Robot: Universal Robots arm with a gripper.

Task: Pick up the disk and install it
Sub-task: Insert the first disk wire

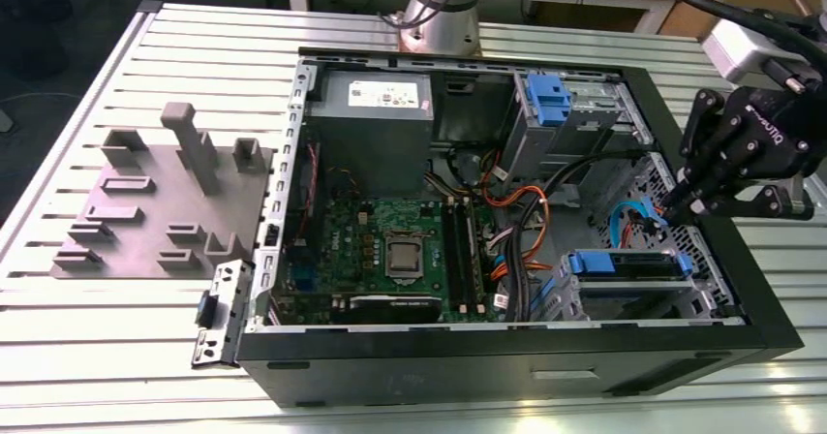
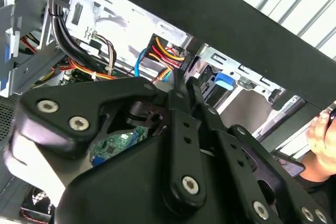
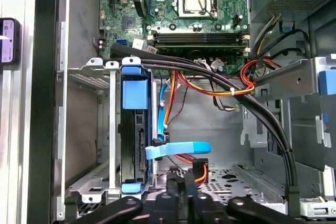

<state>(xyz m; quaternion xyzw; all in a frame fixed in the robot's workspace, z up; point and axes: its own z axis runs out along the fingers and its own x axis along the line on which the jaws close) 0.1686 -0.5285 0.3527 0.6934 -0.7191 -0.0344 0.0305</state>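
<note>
Exterior view: an open computer case [image 1: 517, 366] lies on its side on the slatted metal surface [image 1: 77, 337], with the motherboard [image 1: 387, 250] facing up and a grey power supply box [image 1: 375, 100] at the far end. The disk [image 1: 627, 263] sits in its drive cage in the case's near corner on the exterior view's right, its blue carrier frame showing on top. The black claw [image 1: 668, 216] hangs just above and beyond that cage, fingers drawn together and gripping nothing, not touching the disk. In the first wrist view the disk [image 3: 134, 135] stands on edge in the cage, and a flat blue cable [image 3: 178, 149] lies between it and the clenched claw [image 3: 186, 179]. A grey fixture plate [image 1: 155, 201] rests on the surface beside the case, on the exterior view's left
</note>
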